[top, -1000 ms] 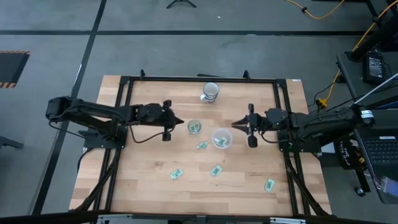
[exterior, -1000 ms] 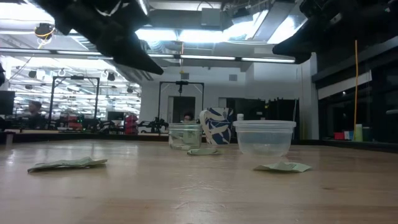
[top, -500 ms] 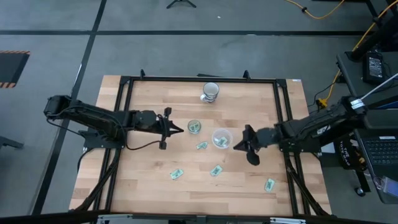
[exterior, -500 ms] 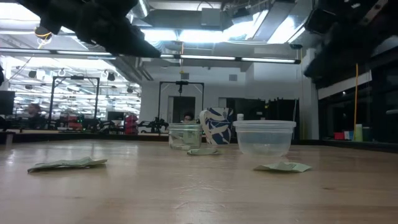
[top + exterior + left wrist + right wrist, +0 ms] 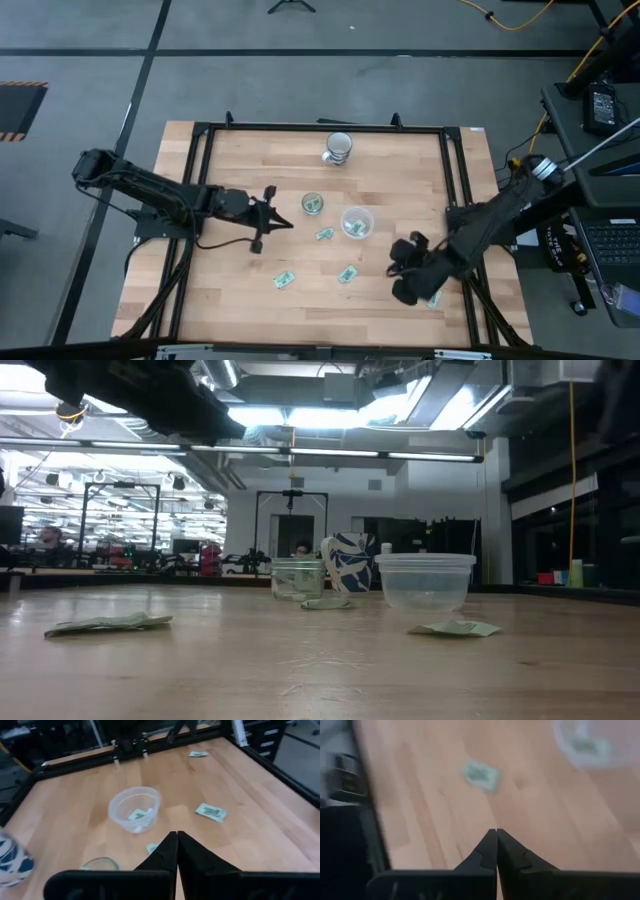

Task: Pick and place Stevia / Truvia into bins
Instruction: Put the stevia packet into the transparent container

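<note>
High view straight down over the whole tabletop [image 5: 240, 290] and both arms, low view at tabletop height looking level across into the room, each wrist view close behind its own arm, wide plastic cup [image 5: 356, 222] shared by high, low and left wrist views

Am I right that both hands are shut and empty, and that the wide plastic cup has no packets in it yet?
Not quite. Both the left hand and the right hand are shut and empty, but the wide plastic cup is not empty: the left wrist view shows at least one packet lying inside it, and the high view shows green in it too.
</note>
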